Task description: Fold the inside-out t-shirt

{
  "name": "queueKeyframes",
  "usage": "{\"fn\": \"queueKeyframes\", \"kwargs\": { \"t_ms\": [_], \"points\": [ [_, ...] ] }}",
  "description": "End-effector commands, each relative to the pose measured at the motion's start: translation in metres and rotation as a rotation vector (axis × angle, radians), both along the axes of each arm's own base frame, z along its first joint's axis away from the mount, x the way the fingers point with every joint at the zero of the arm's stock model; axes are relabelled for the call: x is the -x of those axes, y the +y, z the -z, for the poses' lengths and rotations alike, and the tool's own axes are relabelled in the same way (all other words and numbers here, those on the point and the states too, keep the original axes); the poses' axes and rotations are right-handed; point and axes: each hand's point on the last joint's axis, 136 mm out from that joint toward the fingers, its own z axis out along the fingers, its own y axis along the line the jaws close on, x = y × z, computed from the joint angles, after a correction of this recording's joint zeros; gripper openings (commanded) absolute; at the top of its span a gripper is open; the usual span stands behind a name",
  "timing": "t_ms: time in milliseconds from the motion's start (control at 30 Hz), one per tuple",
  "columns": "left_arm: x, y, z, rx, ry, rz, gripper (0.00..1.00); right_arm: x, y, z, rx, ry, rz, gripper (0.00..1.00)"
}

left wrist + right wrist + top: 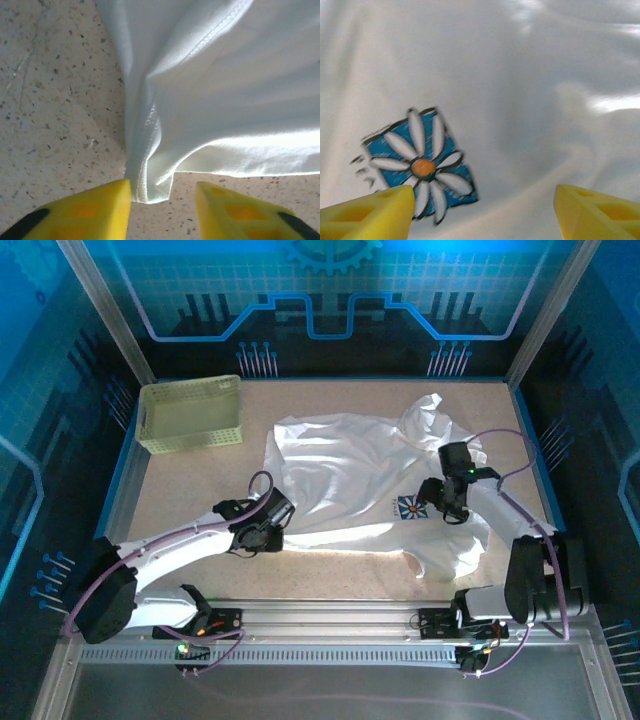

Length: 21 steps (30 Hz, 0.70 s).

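Finding: a robotics laboratory test cell, not a home or a shop.

Grounds:
- The left gripper (pixel 280 511) and right gripper (pixel 438 500) belong to arms bolted to a slotted metal rail (pixel 330 616) behind them.
- Both grippers stand over a speckled tabletop (pixel 200 485) edged in blue.
- Silver aluminium posts (pixel 108 315) rise beyond the grippers on either flank and frame the cell.
- Past the grippers and on both sides, wall panels (pixel 320 310) carry printed blue circuit lines and a gear emblem.
- Purple cables (pixel 261 473) loop loosely just behind each gripper.
- A pale lattice basket (pixel 192 415) sits beyond the left gripper, near the far-left corner.
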Motion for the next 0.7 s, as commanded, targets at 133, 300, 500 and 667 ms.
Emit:
{"fn": "queueKeyframes", "kwargs": {
  "t_ms": [133,300,500,667],
  "points": [
    [0.023,0.009,0.007,-0.040,0.083,-0.055,0.50,0.019,0.016,-0.008,0.057,0.034,-0.057,0.75],
    [0.024,0.009,0.023,-0.032,0.100,-0.093,0.44,0.018,0.026,-0.008,0.053,0.028,-0.078,0.75],
    [0.015,0.001,0.034,0.033,0.101,-0.144,0.37,0.018,0.029,-0.008,0.055,0.030,-0.093,0.75],
    [0.010,0.001,0.042,0.056,0.097,-0.172,0.37,0.019,0.030,-0.005,0.051,0.031,-0.097,0.75]
  ]
}}
